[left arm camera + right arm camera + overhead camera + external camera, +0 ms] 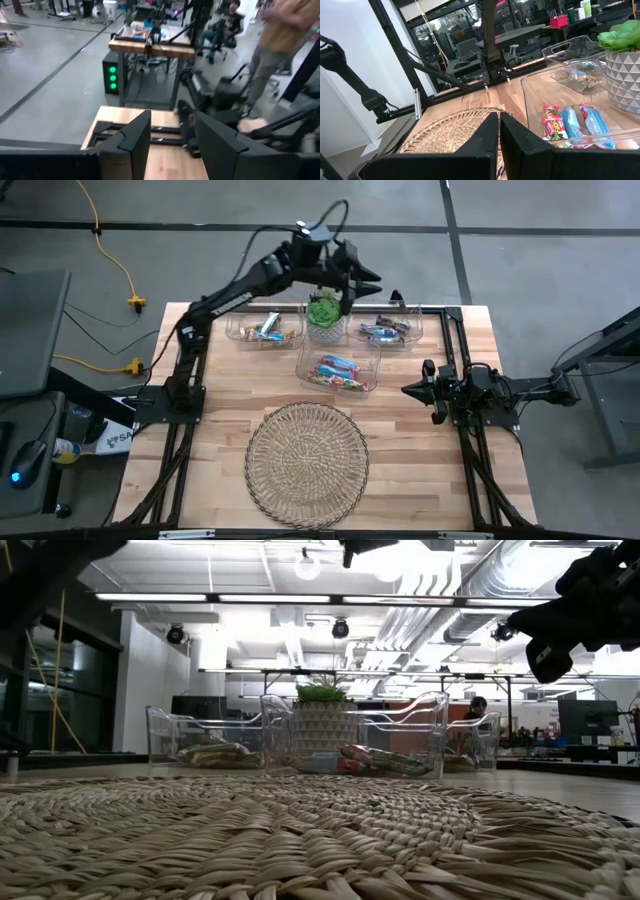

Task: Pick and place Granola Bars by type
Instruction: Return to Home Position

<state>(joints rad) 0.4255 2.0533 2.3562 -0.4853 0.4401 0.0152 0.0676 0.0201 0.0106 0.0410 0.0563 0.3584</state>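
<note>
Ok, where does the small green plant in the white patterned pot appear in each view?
High view: the small green plant in the white patterned pot stands at top centre.
Low view: the plant is at centre, behind the nearest bin.
Left wrist view: not in it.
Right wrist view: the plant is at the picture's right edge.
Shared landmark: the clear plastic rectangular bin directly before the plant.

Granola Bars (340,372) lie flat, mixed in three clear bins (375,360) around the potted plant (325,315). Red and pale-blue wrappers are heaped at 6 o'clock, mostly blue bars (386,331) at 3 o'clock and blue and gold-brown bars (267,329) at 9 o'clock.
</note>
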